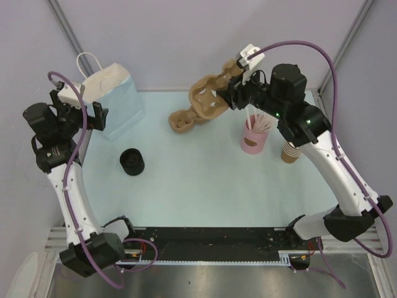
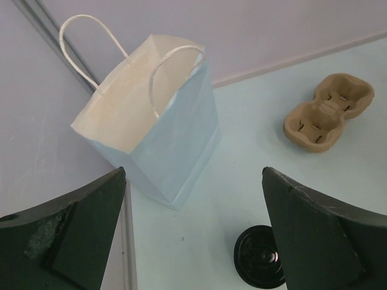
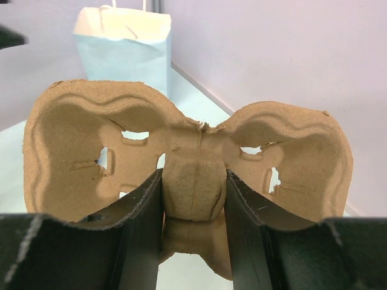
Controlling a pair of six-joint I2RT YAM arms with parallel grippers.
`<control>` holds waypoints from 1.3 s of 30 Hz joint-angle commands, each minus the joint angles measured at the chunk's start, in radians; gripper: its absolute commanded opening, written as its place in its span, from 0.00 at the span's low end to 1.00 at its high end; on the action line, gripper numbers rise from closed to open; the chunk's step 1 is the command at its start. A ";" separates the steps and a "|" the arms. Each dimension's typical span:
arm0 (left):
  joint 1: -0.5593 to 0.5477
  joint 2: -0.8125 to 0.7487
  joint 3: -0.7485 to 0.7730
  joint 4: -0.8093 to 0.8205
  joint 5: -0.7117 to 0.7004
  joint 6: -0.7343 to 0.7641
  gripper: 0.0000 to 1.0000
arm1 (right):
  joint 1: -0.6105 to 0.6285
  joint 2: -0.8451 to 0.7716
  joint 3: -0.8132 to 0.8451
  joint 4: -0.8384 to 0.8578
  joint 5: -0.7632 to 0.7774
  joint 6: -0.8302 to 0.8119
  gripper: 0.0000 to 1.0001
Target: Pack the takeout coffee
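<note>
L side first: left claw (image 1: 93, 113) is spread wide w/ nothing in it, hanging just beside the pale-blue paper bag (image 1: 119, 105). The bag stands upright, mouth open, at the far-left of the counter (image 1: 198, 186). The stack of black lids stands on the counter, on the near side of the bag & apart from it. In the left wrist view it sits low, by the R fingertip. L arm is clearly the nearer one to it.

Centre: a carrier stack (image 1: 185, 120) of pulp 2-cup trays rests on the counter. Just up & right of it, right claw (image 1: 226, 93) pinches one held carrier (image 1: 208, 96) by its centre rib, up in the air & tilted. The right wrist view shows the fingers (image 3: 142, 229) pressed on either side of the rib, wells facing the cam, long axis running crosswise to the fingers.

R side: pink straw cup (image 1: 253, 141), then nested tan cups (image 1: 289, 152) partly under the R forearm. No lone kraft cup can be picked out apart from that stack in any view, so only the lid half of the coffee can be placed.

Judgement: next move prob. sets the carrier flat on bare counter mid-way. What it turns on: lids on L arm's side, cups on R arm's side, carrier btwn them.
</note>
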 commanded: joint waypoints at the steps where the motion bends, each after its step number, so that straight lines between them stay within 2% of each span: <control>1: -0.030 0.106 0.091 0.096 0.086 0.089 0.99 | -0.021 -0.099 -0.077 -0.006 -0.068 -0.014 0.32; 9: -0.220 0.296 0.203 0.076 -0.132 0.194 1.00 | -0.072 -0.221 -0.241 0.008 -0.126 0.011 0.32; 11: -0.234 0.327 0.214 0.091 -0.158 0.192 0.99 | -0.085 -0.238 -0.276 0.026 -0.140 0.018 0.32; 15: -0.236 0.317 0.178 0.231 -0.206 0.174 0.98 | -0.104 -0.262 -0.323 0.039 -0.161 0.025 0.32; 18: -0.236 0.277 0.128 0.294 -0.178 0.197 0.98 | -0.116 -0.261 -0.330 0.039 -0.178 0.025 0.32; 24: -0.236 0.264 0.114 0.325 -0.198 0.256 0.98 | -0.128 -0.250 -0.336 0.040 -0.200 0.035 0.33; 30: -0.236 0.336 0.143 0.343 -0.305 0.258 0.98 | -0.133 -0.241 -0.349 0.048 -0.203 0.037 0.33; 35: -0.250 0.372 0.134 0.371 -0.312 0.278 0.97 | -0.134 -0.241 -0.356 0.052 -0.210 0.040 0.34; 39: -0.282 0.413 0.166 0.354 -0.385 0.286 0.97 | -0.133 -0.244 -0.369 0.054 -0.214 0.043 0.34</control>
